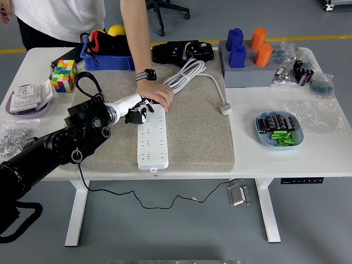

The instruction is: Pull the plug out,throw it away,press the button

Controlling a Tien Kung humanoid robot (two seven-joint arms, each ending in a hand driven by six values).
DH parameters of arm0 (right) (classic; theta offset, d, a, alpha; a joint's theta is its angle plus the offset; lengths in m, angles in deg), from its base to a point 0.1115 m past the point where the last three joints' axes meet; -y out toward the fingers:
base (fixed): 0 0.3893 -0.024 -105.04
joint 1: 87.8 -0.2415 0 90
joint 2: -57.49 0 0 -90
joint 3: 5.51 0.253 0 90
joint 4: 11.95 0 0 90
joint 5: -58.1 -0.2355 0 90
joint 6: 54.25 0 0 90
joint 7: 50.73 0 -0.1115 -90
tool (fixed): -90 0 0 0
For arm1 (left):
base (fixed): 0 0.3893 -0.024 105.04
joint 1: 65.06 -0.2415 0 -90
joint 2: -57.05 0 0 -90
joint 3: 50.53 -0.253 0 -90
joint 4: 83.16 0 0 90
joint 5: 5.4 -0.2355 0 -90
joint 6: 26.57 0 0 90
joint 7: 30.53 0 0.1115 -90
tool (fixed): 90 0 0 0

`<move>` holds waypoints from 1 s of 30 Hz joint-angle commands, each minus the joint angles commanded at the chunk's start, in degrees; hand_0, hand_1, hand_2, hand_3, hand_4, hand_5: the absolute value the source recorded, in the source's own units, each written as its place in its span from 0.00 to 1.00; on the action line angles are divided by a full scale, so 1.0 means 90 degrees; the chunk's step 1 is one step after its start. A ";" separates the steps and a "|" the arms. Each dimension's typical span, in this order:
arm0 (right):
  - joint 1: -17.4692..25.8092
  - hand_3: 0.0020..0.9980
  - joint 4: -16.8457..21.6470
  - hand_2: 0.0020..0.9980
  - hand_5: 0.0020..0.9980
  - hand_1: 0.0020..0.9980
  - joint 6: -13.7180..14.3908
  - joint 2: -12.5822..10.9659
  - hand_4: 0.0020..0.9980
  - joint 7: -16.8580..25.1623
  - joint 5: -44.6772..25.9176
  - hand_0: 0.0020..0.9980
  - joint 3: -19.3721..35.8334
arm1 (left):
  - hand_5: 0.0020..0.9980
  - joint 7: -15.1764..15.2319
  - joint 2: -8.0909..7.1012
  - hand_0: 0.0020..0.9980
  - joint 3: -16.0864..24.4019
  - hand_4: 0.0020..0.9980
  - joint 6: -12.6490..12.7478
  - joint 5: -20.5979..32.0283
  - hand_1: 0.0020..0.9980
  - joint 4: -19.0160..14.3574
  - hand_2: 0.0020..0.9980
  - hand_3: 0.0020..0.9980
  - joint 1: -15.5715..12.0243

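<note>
A white power strip lies lengthwise on the beige mat. Its grey cable coils at the mat's far side and ends in a white plug, which lies loose on the mat's right edge. My left hand reaches in from the left, its dark fingers curled down at the strip's far left end and holding nothing. A person's hand with a watch on the wrist rests on that same far end, right beside my hand.
A colourful cube and a blue bin stand at the back left. A black device, a grey block with blue and orange cylinders and a blue plate of parts sit behind and to the right.
</note>
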 joint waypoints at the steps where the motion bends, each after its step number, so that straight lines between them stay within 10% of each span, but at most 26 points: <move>1: -0.0001 0.71 0.0001 0.72 0.66 0.73 -0.0001 0.0002 0.89 0.0000 -0.0003 0.77 0.0000 | 0.00 -0.0004 0.0002 0.07 0.0010 0.00 0.0003 0.0000 0.02 0.0005 0.14 0.70 0.0003; 22: 0.0001 0.71 -0.0003 0.72 0.66 0.73 -0.0002 -0.0008 0.89 -0.0001 -0.0002 0.77 0.0014 | 0.00 -0.0028 0.0049 0.07 -0.0318 0.00 0.0048 0.0200 0.02 0.0206 0.14 0.70 0.0041; 30: 0.0005 0.71 -0.0002 0.72 0.66 0.73 -0.0001 0.0004 0.89 0.0000 0.0018 0.77 0.0062 | 0.00 0.0072 -0.0067 0.07 0.0717 0.00 0.0103 -0.0385 0.02 -0.0334 0.14 0.70 -0.0157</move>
